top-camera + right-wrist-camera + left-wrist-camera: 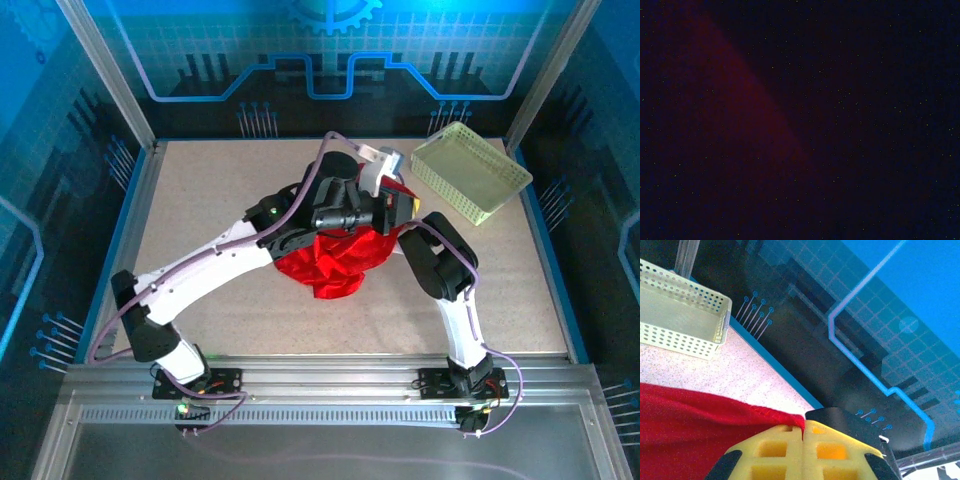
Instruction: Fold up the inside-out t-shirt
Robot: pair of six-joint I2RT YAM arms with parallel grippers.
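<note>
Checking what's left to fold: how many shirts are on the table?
1: the shirt, bunched in the centre of the table, partly covered by the left arm. Another could be hidden beneath.

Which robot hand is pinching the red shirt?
The left gripper: its yellow fingers are pressed shut on the edge of the bright red cloth t-shirt. The right gripper's own wrist view is nearly black, so its grip cannot be told.
</note>
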